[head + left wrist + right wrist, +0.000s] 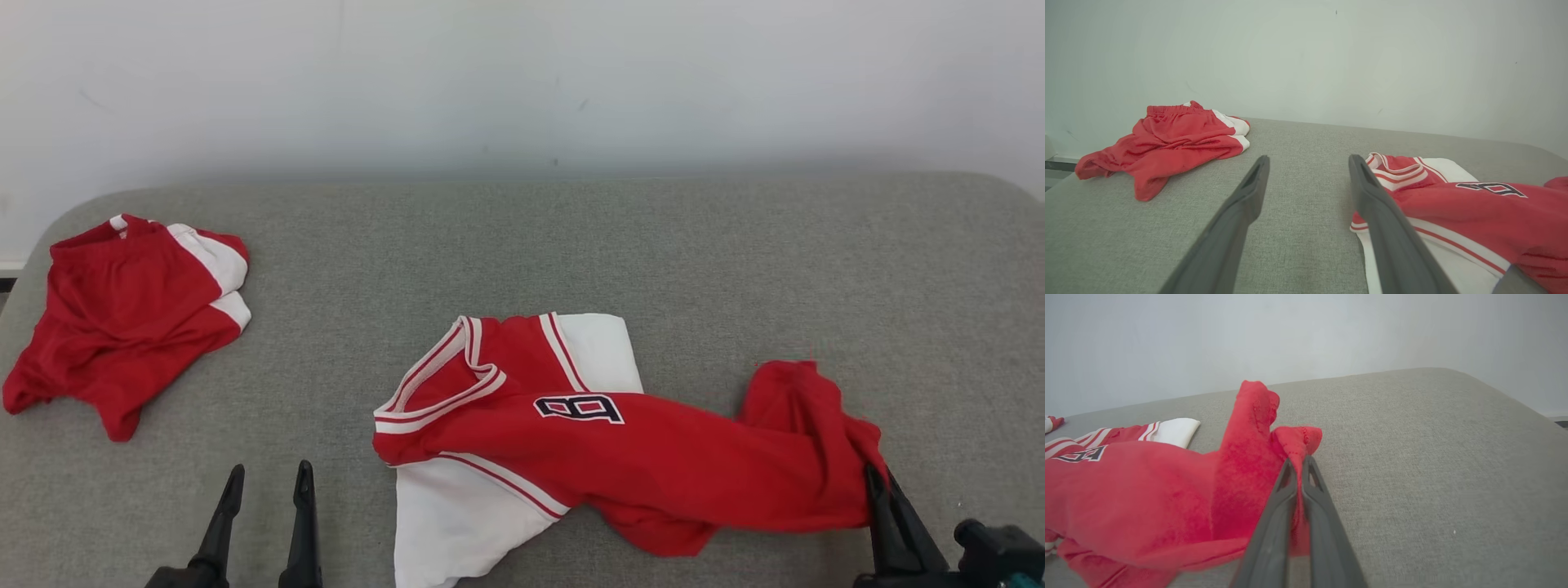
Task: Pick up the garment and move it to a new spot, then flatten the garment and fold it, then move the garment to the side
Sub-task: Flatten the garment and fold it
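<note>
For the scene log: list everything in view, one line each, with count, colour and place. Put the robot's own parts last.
jersey: one, red and white with a dark print, crumpled across the near middle and right of the table
shorts: one pair, red with white side panels, bunched at the table's far left
table: one, grey fabric top, under both garments
wall: one, white, behind the table
left gripper: one, dark fingers, open and holding nothing, over bare table at the near left
right gripper: one, dark fingers, shut on the jersey's red right end at the near right
</note>
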Tool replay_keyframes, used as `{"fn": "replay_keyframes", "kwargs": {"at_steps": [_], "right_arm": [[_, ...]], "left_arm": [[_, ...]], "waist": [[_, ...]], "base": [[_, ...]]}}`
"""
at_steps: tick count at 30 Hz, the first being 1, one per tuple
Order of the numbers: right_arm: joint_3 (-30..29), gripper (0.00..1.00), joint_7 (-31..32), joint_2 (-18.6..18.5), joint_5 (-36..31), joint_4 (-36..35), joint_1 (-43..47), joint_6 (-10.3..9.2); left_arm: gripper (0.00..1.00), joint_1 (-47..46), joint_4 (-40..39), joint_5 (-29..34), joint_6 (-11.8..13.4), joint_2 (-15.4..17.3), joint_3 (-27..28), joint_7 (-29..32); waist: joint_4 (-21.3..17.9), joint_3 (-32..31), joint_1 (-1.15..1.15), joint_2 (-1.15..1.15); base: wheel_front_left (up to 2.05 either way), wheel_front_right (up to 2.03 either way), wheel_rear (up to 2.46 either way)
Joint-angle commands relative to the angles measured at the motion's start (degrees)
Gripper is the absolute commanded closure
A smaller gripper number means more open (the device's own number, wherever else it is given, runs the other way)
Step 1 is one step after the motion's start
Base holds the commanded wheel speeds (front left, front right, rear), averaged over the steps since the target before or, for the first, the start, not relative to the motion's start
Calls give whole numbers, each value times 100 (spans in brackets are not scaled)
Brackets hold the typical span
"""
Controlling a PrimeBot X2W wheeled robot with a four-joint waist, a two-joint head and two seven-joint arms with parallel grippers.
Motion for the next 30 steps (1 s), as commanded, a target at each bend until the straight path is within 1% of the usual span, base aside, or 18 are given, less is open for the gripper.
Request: {"fn": "replay_keyframes", "kwargs": {"at_steps": [1, 2, 6, 12, 22, 30], "right_arm": [[-69, 13, -26, 35, -32, -133, 107, -13], [-191, 0, -27, 130, -45, -334, 399, -13], [-386, 0, -26, 319, -104, -668, 755, -13], [-505, 0, -26, 462, -186, -1152, 995, -13], [-426, 0, -18, 576, -246, -1741, 1146, -13], [-353, 0, -18, 653, -301, -1967, 1247, -13]], "left_arm": [[0, 79, 4, -18, 27, -5, -3, -19], [0, 91, -2, -13, 31, -4, 1, -19], [0, 128, -9, 8, 19, -5, 37, -19], [0, 200, 5, 42, 6, -4, 49, -19], [0, 282, -22, 94, -7, -4, 107, -19], [0, 321, -68, 110, -10, -5, 155, -19]], "waist": [[-90, 5, 0, 0], [-139, -6, 0, 0], [-212, -58, 0, 0], [-255, -168, 0, 0], [-198, -316, 0, 0], [-123, -357, 0, 0]], "base": [[0, 0, 0], [0, 0, 0], [0, 0, 0], [0, 0, 0], [0, 0, 0], [0, 0, 0]]}}
